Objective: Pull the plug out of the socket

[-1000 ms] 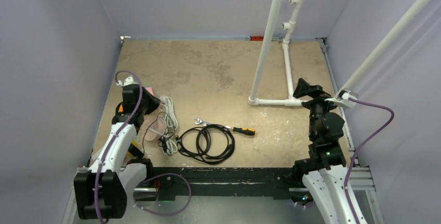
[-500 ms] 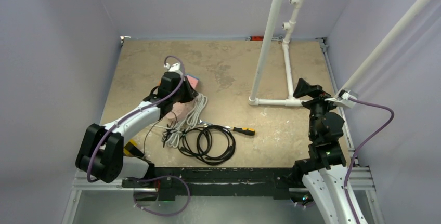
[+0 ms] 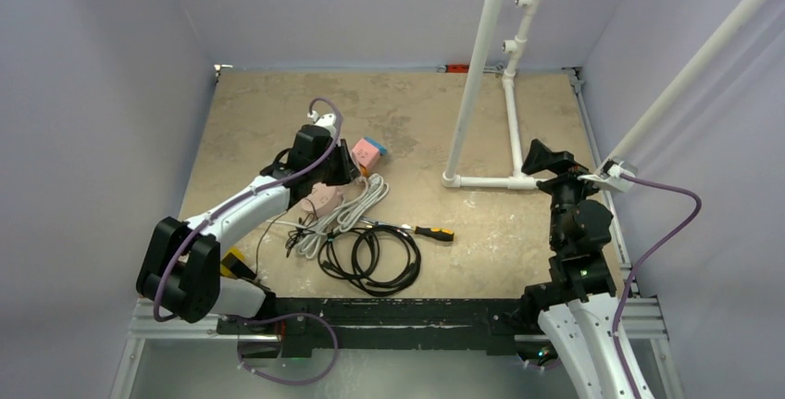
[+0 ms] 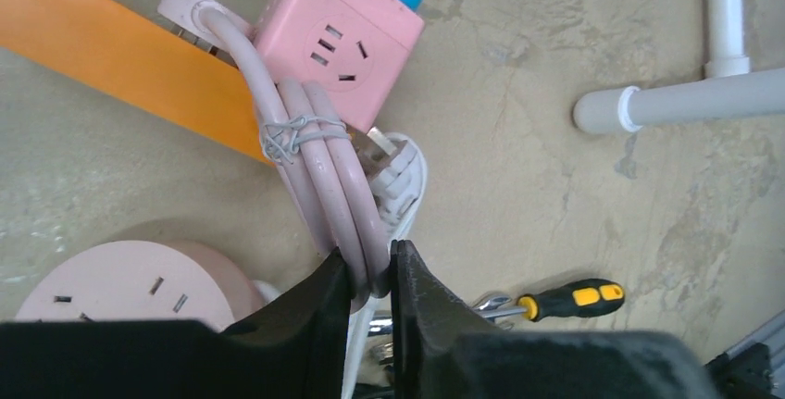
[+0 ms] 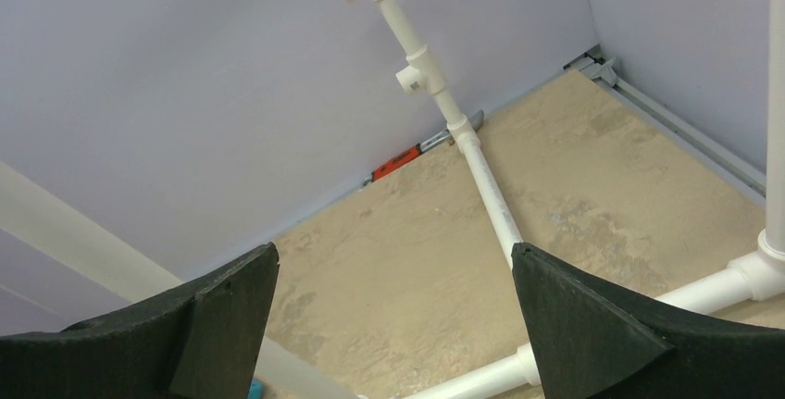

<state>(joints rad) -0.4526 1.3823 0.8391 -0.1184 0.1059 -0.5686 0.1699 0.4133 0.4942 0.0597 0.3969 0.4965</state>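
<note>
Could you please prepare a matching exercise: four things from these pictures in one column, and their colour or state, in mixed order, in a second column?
1. cube socket
2. screwdriver
3. left gripper
4. right gripper

a. open, holding nothing
b. black and yellow handle
c. pink with a blue side
d. shut on the pink cord

Pairs: 1-c, 2-b, 3-d, 4-a

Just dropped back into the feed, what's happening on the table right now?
The left gripper is shut on the tied pink cable bundle, which runs up against the pink cube socket lying on the table. A white plug sits against the bundle beside the cube; whether it is seated in any socket cannot be told. The right gripper hangs open in the air near the white pipe frame, holding nothing.
</note>
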